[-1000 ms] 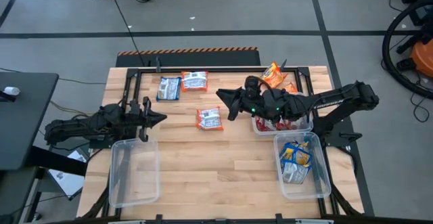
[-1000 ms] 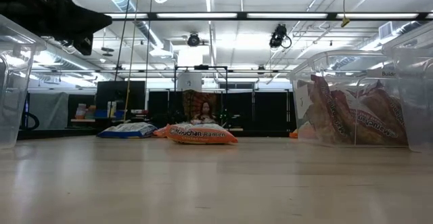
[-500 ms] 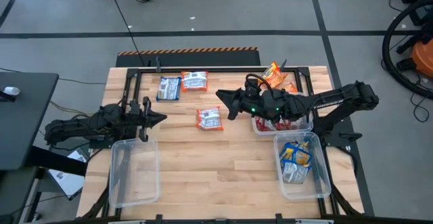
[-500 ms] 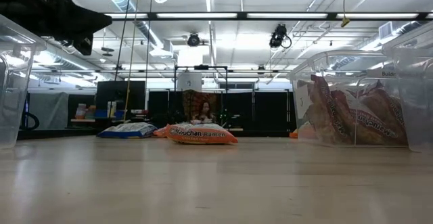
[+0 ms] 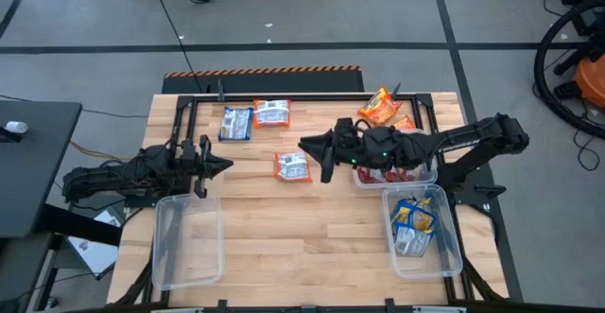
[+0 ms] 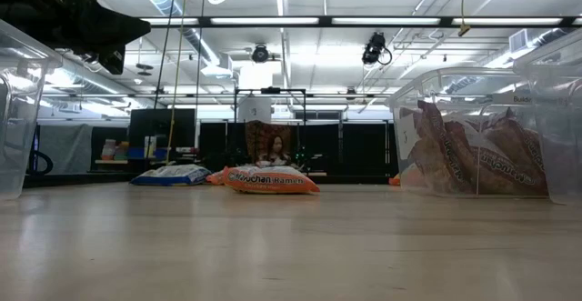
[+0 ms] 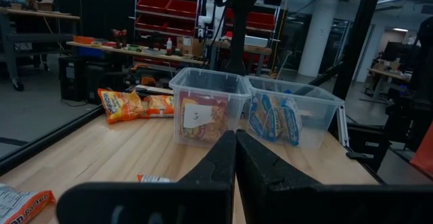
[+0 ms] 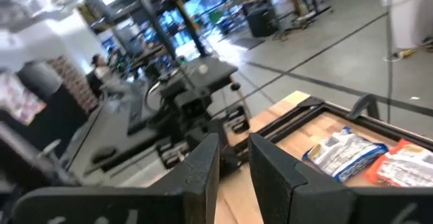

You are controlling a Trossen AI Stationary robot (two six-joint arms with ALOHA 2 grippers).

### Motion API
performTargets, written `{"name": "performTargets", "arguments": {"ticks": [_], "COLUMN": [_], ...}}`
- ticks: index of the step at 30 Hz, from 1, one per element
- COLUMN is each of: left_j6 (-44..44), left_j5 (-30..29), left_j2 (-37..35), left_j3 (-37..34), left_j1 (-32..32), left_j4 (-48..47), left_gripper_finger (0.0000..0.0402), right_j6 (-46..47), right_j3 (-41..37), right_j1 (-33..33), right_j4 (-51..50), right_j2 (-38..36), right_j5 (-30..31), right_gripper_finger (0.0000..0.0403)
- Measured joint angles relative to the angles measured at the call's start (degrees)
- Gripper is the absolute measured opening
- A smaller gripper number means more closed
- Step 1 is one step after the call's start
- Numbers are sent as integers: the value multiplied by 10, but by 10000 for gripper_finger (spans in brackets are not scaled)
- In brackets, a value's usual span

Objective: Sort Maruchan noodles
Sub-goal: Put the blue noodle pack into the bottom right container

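High view: we note the wooden table (image 5: 284, 247) with three clear bins: an empty one (image 5: 186, 240) at the left arm's side, and two at the right, one (image 5: 423, 230) with blue-and-yellow packets and one under the right arm holding red ones. Loose packets lie at the far edge. The red-and-white packet (image 5: 291, 166) lies mid-table, long axis running left to right, just left of the right gripper (image 5: 319, 159), whose fingers stand slightly apart and empty. The right arm is nearer, we judge. The left gripper (image 5: 219, 165) waits, fingers pressed together.
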Motion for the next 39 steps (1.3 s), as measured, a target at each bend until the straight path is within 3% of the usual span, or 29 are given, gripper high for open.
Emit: {"name": "performTargets", "arguments": {"ticks": [5, 23, 35, 39], "left_j6": [0, 0, 0, 0], "left_j5": [0, 0, 0, 0], "left_j2": [0, 0, 0, 0], "left_j3": [0, 0, 0, 0], "left_j1": [0, 0, 0, 0], "left_j4": [0, 0, 0, 0], "left_gripper_finger": [14, 14, 14, 14], "right_j6": [-39, -35, -49, -52], "right_j3": [0, 0, 0, 36], "right_j1": [14, 35, 34, 34], "right_j4": [-26, -62, 24, 9], "right_j2": [0, 3, 109, 134], "right_j5": [-20, -14, -56, -73], "right_gripper_finger": [87, 86, 87, 87]}}
